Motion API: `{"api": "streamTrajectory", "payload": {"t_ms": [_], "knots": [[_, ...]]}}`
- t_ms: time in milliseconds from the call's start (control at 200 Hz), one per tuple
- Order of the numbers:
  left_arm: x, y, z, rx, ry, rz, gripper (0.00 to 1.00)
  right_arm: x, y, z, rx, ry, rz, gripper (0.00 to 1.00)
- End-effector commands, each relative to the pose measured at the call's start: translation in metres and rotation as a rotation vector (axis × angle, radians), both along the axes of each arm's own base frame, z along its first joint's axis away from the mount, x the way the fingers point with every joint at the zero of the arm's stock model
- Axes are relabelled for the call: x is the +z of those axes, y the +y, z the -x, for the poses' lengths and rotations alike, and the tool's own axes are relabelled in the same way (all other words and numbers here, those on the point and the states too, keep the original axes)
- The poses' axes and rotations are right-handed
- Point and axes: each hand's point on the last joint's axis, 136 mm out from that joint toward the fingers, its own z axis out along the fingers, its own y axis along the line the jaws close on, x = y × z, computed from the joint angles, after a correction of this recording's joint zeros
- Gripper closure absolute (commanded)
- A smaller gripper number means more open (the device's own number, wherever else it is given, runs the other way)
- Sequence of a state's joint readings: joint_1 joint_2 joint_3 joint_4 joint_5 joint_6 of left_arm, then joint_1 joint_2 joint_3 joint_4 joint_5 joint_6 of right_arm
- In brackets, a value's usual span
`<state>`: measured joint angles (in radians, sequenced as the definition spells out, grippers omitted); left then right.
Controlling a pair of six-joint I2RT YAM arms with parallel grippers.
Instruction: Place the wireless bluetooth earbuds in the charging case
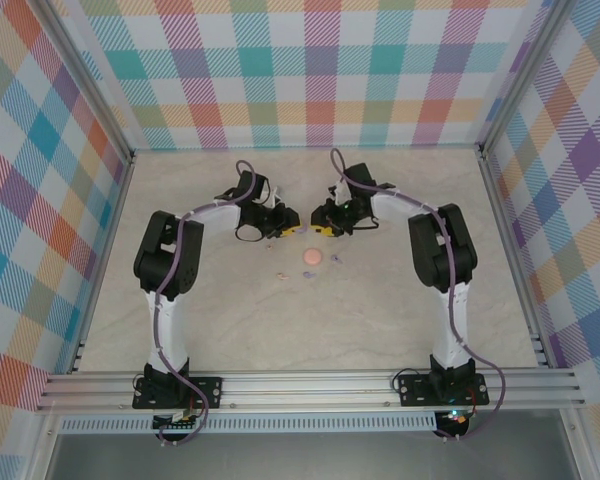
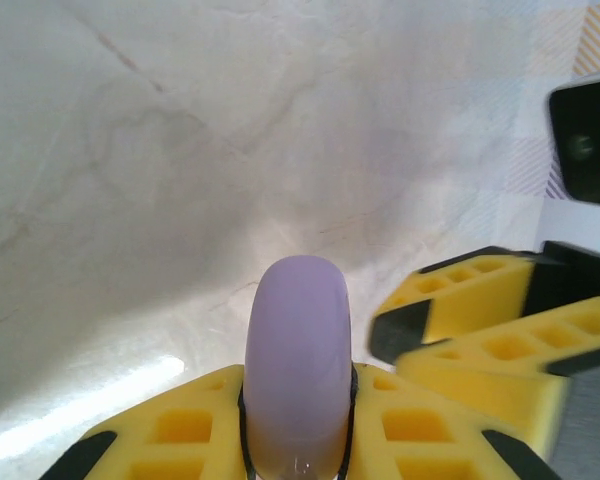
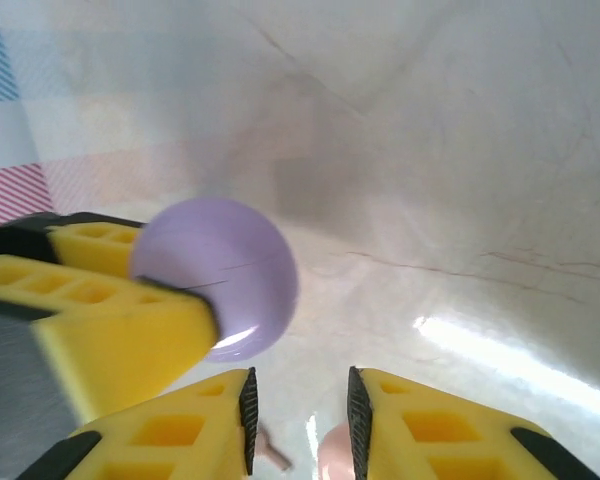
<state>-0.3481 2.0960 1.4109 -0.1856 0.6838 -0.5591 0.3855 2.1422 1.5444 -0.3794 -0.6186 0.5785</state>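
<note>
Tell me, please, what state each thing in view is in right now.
left hand: shut on purple case
right hand: open, empty
purple case: gripped edge-on, apparently closed
pink disc: lying flat on table, free
earbuds: loose on table, not inserted

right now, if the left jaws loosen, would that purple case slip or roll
Likely slippery: the purple case looks smooth and glossy, pinched edge-on between the left jaws. Its round, domed outline suggests it could roll if dropped. It seems rigid.
</note>
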Motion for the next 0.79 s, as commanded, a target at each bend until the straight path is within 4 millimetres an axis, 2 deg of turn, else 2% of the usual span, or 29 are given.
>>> {"api": "streamTrajectory", "payload": {"t_ms": [0, 620, 790], "knots": [[0.008, 0.001, 0.002, -0.031, -0.008, 0.007, 0.81, 0.018, -0.001, -0.004, 0.027, -0.065, -0.031, 0.68], [-0.023, 0.009, 0.01, -0.052, 0.057, -0.075, 0.79, -0.009, -0.001, -0.001, 0.055, 0.0, -0.026, 0.65], [-0.026, 0.011, 0.012, -0.05, 0.059, -0.091, 0.74, -0.013, -0.001, 0.0, 0.056, 0.008, -0.027, 0.65]]}}
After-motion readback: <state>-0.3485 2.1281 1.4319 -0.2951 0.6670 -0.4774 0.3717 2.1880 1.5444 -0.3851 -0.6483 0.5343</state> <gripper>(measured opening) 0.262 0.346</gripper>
